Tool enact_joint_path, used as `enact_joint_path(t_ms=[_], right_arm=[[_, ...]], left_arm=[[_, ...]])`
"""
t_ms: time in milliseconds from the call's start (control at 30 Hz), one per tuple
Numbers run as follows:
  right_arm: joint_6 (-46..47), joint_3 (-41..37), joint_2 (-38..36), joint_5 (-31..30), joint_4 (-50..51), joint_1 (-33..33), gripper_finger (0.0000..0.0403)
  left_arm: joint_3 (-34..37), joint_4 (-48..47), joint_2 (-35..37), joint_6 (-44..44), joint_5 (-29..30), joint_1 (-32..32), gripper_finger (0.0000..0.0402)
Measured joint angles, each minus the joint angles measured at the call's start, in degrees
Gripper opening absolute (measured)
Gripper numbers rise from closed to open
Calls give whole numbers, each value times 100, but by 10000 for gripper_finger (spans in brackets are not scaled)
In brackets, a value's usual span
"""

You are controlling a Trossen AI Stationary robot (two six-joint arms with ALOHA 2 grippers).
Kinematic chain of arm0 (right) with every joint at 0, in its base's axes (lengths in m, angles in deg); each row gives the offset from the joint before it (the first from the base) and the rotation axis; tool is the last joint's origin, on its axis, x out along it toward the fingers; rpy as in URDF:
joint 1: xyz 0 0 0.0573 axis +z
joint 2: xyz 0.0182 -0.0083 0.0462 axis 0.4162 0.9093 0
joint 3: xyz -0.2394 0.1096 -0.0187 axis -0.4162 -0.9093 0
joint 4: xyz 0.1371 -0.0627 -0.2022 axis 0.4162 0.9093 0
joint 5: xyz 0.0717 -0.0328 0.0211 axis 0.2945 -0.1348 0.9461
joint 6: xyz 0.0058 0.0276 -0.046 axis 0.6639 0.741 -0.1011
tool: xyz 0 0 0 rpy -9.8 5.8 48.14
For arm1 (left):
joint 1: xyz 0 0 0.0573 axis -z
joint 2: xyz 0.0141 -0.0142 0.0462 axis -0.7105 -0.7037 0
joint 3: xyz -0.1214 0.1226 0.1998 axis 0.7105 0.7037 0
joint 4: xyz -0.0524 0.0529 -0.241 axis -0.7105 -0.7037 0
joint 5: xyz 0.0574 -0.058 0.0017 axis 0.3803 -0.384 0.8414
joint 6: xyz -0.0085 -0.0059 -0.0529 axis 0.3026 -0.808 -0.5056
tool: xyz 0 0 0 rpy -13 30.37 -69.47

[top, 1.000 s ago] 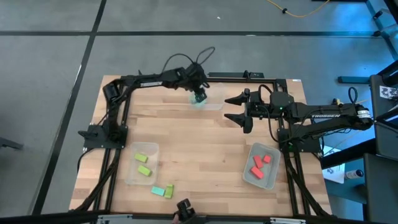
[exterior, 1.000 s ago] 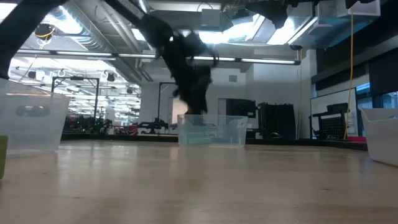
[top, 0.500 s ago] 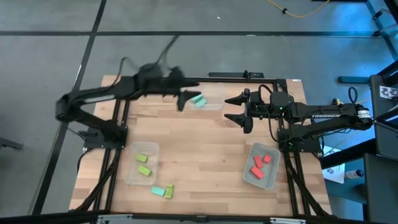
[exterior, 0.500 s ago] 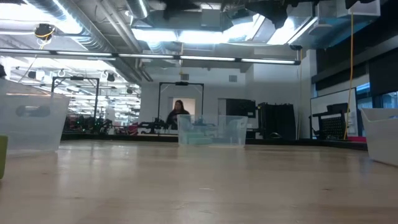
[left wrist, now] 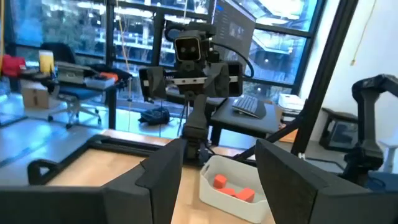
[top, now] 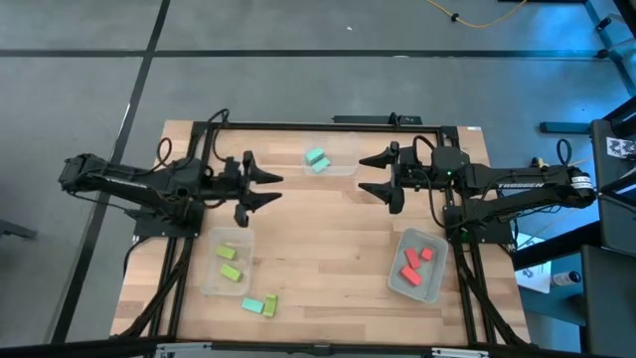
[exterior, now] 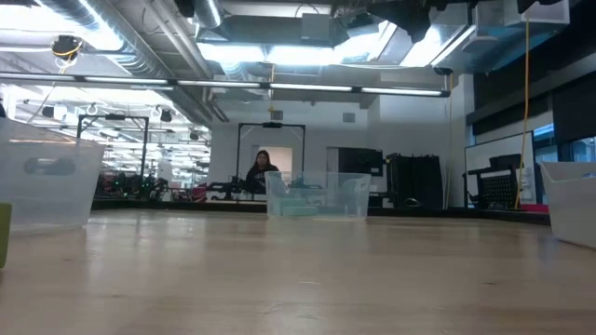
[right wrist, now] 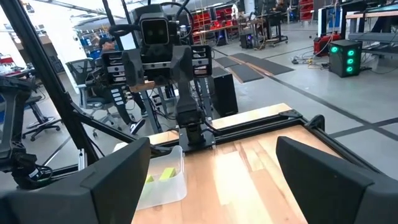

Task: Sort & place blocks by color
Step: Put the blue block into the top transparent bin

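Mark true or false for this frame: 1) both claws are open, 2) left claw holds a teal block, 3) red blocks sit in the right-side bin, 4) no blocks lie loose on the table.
1) True: left claw and right claw both stand open.
2) False: it is empty; the teal block lies in the far bin.
3) True: red blocks are in the right-side bin.
4) False: a teal and a lime block lie loose beside the left-side bin.
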Motion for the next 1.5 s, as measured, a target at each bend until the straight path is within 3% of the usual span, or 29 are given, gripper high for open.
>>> enact_joint_path(t_ms=[1233, 1400, 1500], right_arm=[[-161, 0, 0, 146, 8, -2, 351], [-137, 0, 0, 157, 37, -1, 351], [-101, 0, 0, 157, 37, -2, 351]], left_arm=[[38, -12, 91, 229, -132, 48, 194], [12, -324, 91, 167, -129, 56, 194], [-433, -1462, 81, 43, -120, 235, 194]])
